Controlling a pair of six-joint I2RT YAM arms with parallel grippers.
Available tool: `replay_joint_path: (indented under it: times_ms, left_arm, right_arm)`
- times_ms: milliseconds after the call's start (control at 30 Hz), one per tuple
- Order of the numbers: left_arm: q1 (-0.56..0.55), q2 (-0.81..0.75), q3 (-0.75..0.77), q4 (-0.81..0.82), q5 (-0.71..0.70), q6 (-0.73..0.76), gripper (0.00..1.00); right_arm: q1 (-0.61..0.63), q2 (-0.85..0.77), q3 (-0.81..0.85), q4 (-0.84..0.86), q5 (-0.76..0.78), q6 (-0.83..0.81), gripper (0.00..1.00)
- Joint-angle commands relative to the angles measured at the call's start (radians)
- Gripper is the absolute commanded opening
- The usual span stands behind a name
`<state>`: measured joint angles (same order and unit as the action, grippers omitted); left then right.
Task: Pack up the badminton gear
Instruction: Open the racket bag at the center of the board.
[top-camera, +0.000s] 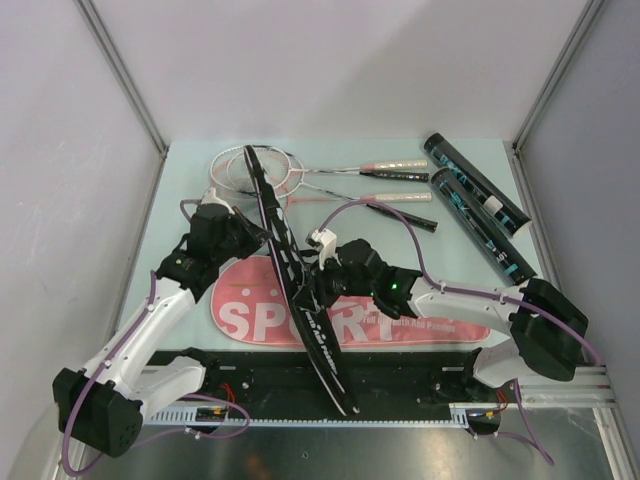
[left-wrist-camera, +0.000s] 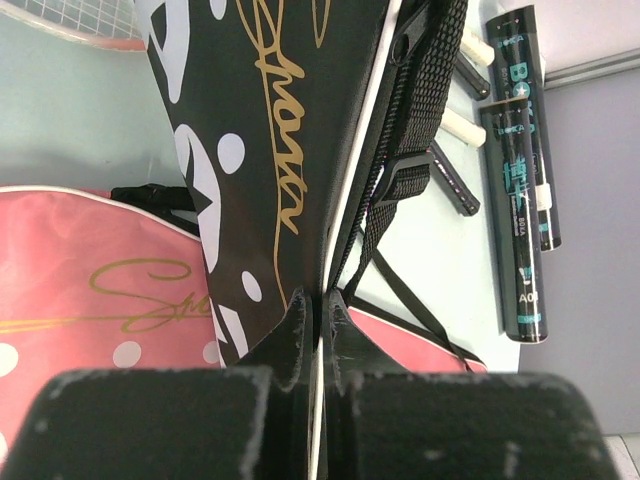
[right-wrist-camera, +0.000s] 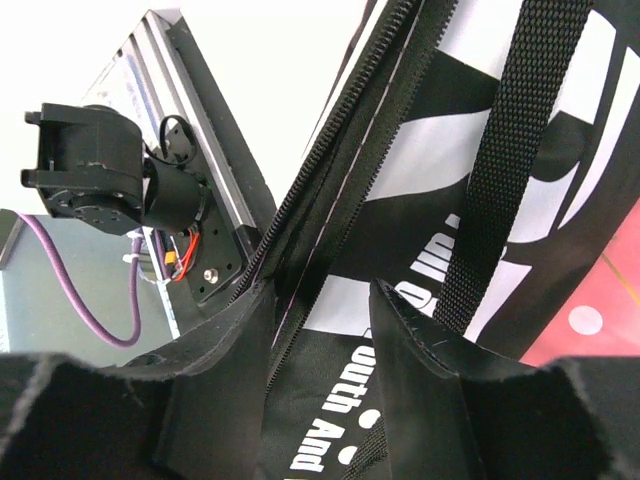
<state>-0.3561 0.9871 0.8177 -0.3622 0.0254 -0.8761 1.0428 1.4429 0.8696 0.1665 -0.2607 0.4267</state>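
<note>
Four rackets (top-camera: 330, 180) lie at the back of the counter (top-camera: 190, 180), with two dark tubes (top-camera: 478, 190) just right of their handles. The left tool (left-wrist-camera: 320, 310) is clenched on the raised edge of the black racket bag (top-camera: 250, 310). The right tool (right-wrist-camera: 315, 300) straddles the bag's zipper edge (right-wrist-camera: 330, 170), jaws apart.

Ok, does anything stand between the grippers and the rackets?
Yes. The black bag stands on edge, its far end crossing the rackets. The left gripper is shut on its rim; the right gripper straddles its zip, open.
</note>
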Motion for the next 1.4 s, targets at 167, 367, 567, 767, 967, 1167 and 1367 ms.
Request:
replay_joint_path:
  times_ms: [167, 367, 567, 767, 967, 1167, 1367]
  left_arm:
    - [-0.017, -0.013, 0.008, 0.003, -0.024, -0.052, 0.00]
    - [-0.034, -0.002, 0.017, 0.003, -0.024, -0.034, 0.00]
    - [-0.034, -0.002, 0.038, 0.002, 0.040, 0.112, 0.42]
    - [-0.056, -0.047, 0.011, 0.000, 0.166, 0.183, 0.91]
    - [-0.227, 0.047, 0.076, 0.005, 0.119, 0.178, 0.89]
    - [-0.262, 0.107, 0.051, -0.004, 0.070, 0.160, 0.60]
    - [-0.270, 0.062, 0.046, -0.060, -0.056, 0.187, 0.54]
  right_arm:
    - [-0.017, 0.040, 0.003, 0.160, -0.040, 0.037, 0.23]
    - [-0.013, 0.034, 0.002, 0.162, 0.026, 0.032, 0.00]
    - [-0.041, -0.045, -0.030, 0.151, 0.159, 0.061, 0.00]
    - [-0.116, -0.059, -0.073, 0.226, 0.123, 0.155, 0.00]
    - [-0.113, -0.052, -0.073, 0.228, 0.124, 0.144, 0.00]
    - [-0.107, -0.076, -0.073, 0.200, 0.150, 0.121, 0.00]
    - [-0.102, -0.090, -0.073, 0.168, 0.164, 0.104, 0.00]
